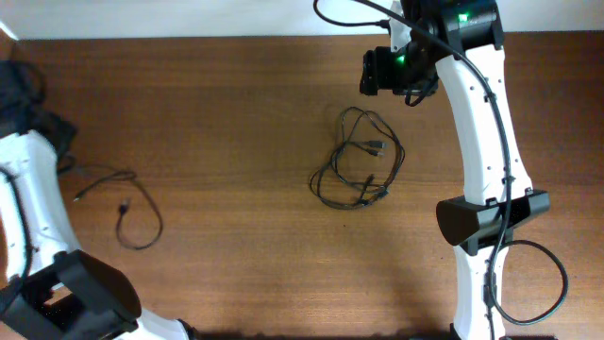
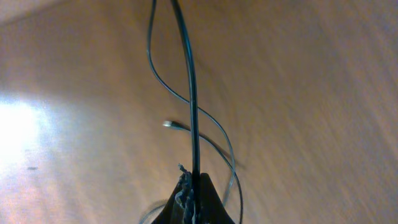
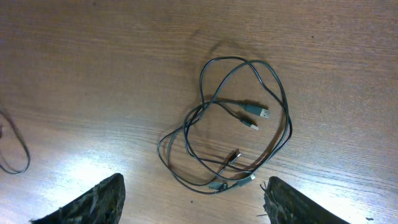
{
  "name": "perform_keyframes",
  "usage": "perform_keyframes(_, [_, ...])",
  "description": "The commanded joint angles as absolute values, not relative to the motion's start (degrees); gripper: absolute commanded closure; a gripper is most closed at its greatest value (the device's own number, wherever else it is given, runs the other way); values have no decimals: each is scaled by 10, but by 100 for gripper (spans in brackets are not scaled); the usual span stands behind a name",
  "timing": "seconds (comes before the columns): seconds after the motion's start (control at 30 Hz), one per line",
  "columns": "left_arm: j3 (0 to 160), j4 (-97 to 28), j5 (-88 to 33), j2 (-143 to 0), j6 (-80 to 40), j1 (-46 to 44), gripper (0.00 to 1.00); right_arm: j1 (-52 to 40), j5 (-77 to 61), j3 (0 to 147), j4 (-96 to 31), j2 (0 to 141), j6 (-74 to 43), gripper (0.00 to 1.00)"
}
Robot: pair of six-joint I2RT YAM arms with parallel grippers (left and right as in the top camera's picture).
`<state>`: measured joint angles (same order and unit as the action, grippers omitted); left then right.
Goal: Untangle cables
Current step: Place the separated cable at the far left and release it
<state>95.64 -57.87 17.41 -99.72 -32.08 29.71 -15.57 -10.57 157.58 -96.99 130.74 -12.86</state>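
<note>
A tangle of thin black cables [image 1: 357, 159] with small plugs lies in the middle of the table; it also shows in the right wrist view [image 3: 227, 127], looped over itself. A separate thin black cable [image 1: 137, 208] lies loosely curved at the left. My left gripper [image 1: 62, 156] is at the far left and is shut on that cable [image 2: 191, 93], which runs straight out from the jaws [image 2: 194, 196]. A thin loop with a small plug tip [image 2: 168, 124] lies beyond. My right gripper [image 1: 382, 71] hovers behind the tangle, open and empty [image 3: 196, 208].
The wooden table [image 1: 236, 104] ends at a white strip along the back [image 1: 170, 17]. The right arm [image 1: 486, 161] stretches along the right side with its own thick black cable [image 1: 538, 283]. The left arm [image 1: 38, 217] runs up the left edge.
</note>
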Motion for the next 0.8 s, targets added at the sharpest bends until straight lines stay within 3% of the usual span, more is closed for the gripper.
perform_keyframes(0.0, [968,-575,202,-984,-312,381,100,-162,-109,1575,-973,1310,-122,27])
perform_keyframes(0.23, [992,-536,294,-939,-312,431,100,-173,-109,1575,-973,1310,-122,27])
perform_keyframes(0.4, [946,-599,287,-971,-469,426,100,-176,-109,1575,-973,1310,-122,27])
perform_keyframes(0.6, [851,-584,279,-1040,-514,356,100,-181,-109,1575,-973,1310,-122,27])
perform_keyframes(0.7, [822,-584,210,-1077,-556,324,100,-183,-109,1575,-973,1310,-122,27])
perform_keyframes(0.73, [815,-584,189,-1087,-560,317,93,-184,-109,1575,-973,1310,-122,27])
perform_keyframes(0.77, [809,-584,180,-1097,-559,316,77,-184,-109,1575,-973,1310,-122,27])
